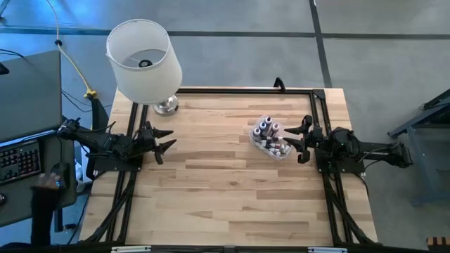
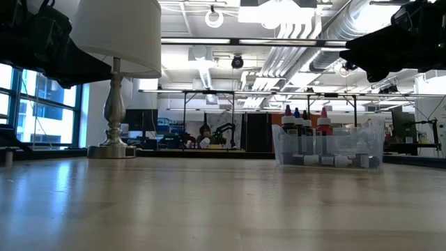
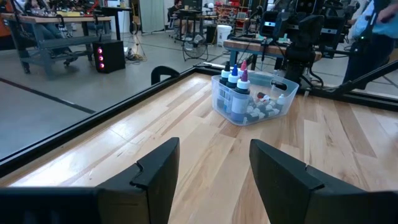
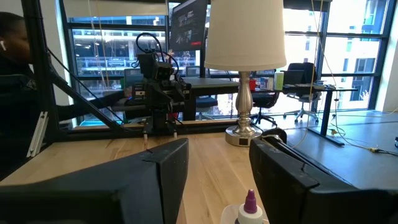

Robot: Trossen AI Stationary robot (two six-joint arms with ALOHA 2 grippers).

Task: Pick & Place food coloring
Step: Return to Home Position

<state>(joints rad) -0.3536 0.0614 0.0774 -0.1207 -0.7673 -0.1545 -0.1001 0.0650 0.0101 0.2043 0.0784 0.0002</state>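
Food coloring bottles [image 1: 270, 136] sit inside one clear tub [image 3: 219, 101], just beside the right gripper [image 1: 295, 139]. The left wrist view resolves four upright; the rest lie uncountable. Both grippers are partly open, empty. The left gripper [image 1: 169, 142] hangs near one lamp [image 1: 144, 60].

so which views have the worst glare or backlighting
Low view: ceiling lights leave a pale sheen on the table, and the right arm overhead reads as a silhouette. Right wrist view: bright windows behind the lamp darken the foreground. High view: even light, no glare.
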